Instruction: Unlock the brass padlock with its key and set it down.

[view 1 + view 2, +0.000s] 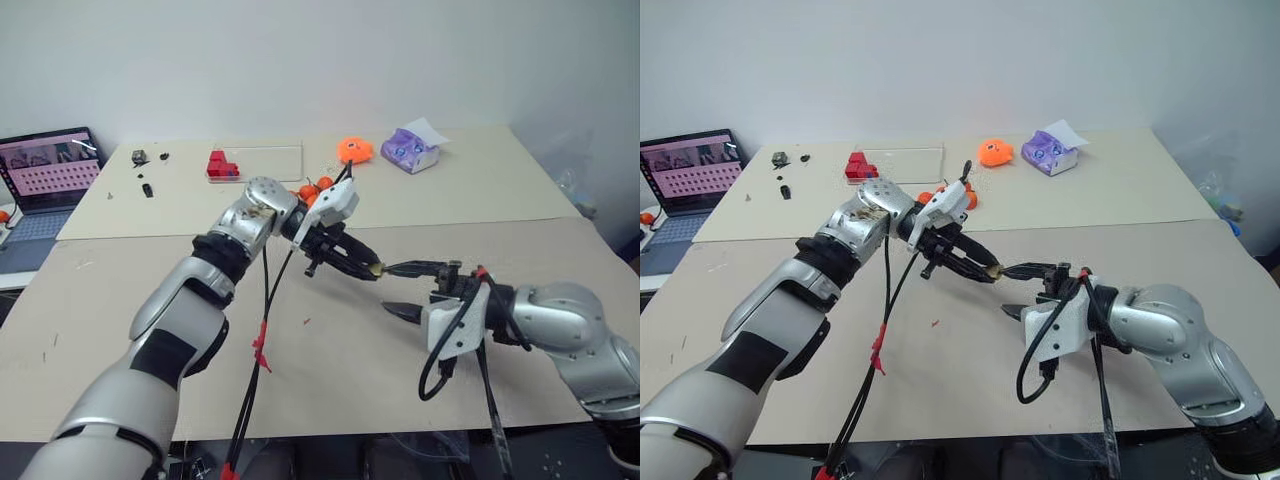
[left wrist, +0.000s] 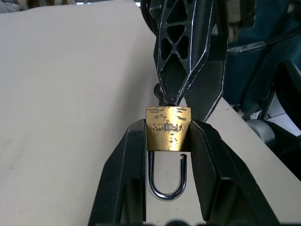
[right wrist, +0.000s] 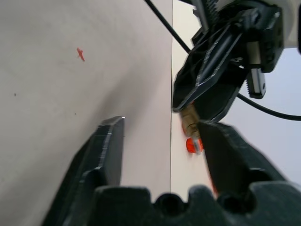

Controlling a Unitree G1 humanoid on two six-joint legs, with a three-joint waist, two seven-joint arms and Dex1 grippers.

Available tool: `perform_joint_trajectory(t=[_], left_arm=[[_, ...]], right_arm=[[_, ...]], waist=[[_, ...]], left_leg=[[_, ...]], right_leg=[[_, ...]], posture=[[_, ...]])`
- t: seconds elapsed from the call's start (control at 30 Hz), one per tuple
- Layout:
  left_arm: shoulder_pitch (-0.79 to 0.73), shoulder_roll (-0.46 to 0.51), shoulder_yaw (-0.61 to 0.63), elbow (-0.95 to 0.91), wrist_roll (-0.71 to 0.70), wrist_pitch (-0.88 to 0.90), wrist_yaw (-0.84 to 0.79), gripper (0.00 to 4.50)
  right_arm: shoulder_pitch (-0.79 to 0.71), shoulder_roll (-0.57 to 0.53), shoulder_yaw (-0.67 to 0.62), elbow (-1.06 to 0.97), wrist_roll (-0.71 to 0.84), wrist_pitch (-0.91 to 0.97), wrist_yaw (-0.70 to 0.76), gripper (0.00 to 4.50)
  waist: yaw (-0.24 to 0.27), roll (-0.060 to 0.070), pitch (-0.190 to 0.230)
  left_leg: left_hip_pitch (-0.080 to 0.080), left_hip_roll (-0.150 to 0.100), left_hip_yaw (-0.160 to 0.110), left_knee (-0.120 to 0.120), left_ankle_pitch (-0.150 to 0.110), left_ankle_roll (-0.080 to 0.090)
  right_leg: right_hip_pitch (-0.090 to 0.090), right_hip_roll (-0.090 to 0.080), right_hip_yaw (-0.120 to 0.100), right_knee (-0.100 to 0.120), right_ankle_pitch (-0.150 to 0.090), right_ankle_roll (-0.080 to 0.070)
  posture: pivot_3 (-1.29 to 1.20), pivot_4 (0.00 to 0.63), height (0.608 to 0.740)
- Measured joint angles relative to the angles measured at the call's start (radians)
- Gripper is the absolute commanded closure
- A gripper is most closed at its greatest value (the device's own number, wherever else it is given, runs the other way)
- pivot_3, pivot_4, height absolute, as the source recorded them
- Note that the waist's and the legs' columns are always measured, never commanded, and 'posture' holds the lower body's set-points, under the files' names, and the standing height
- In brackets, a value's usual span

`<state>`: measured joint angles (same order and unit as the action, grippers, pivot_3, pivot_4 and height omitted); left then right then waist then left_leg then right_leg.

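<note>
Padlock (image 2: 168, 128) clamped in left gripper (image 1: 362, 264) above the table (image 1: 330, 380), shackle already sprung free on one side; right gripper (image 1: 402, 289) alongside with fingers spread, key in the padlock; setting down judged still to do.

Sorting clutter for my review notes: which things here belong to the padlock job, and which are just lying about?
Job:
padlock, shackle sprung open, gripped in the left claw
key, in the padlock
right claw, open beside it

Lying about:
laptop
red blocks
orange toy
purple pack
oranges
</note>
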<state>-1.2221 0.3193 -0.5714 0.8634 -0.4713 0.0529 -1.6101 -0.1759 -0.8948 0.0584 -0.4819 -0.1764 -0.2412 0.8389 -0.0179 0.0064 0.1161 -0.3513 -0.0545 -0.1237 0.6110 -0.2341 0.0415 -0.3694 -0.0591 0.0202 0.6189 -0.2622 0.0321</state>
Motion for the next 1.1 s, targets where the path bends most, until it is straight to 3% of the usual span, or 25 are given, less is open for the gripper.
perform_joint_trajectory(t=[0.17, 0.5, 1.1], left_arm=[[0.001, 0.009, -0.034, -0.011, -0.012, 0.011, 0.001, 3.68], [0.004, 0.056, -0.154, -0.023, -0.061, -0.013, -0.001, 3.68], [0.001, 0.055, -0.196, -0.022, -0.118, -0.023, -0.001, 3.68]], right_arm=[[0.036, -0.001, -0.025, 0.043, -0.036, -0.099, -0.052, 1.53], [0.031, -0.001, -0.03, 0.064, -0.048, -0.112, -0.055, 1.53], [0.005, 0.049, 0.001, 0.039, -0.062, -0.13, -0.06, 1.53]], waist=[[-0.003, -0.001, 0.0], [0.001, -0.001, 0.001], [-0.002, -0.001, 0.001]], left_leg=[[0.0, 0.0, 0.001, 0.0, 0.0, 0.0], [0.0, 0.0, 0.001, 0.0, 0.0, 0.0], [0.0, 0.0, 0.001, 0.0, 0.0, 0.0]], right_leg=[[0.0, 0.0, 0.001, 0.0, 0.0, 0.0], [0.0, 0.0, 0.001, 0.0, 0.0, 0.0], [0.0, 0.0, 0.001, 0.0, 0.0, 0.0]], posture=[[0.0, 0.15, 0.74], [0.0, 0.15, 0.74], [0.0, 0.15, 0.74]])
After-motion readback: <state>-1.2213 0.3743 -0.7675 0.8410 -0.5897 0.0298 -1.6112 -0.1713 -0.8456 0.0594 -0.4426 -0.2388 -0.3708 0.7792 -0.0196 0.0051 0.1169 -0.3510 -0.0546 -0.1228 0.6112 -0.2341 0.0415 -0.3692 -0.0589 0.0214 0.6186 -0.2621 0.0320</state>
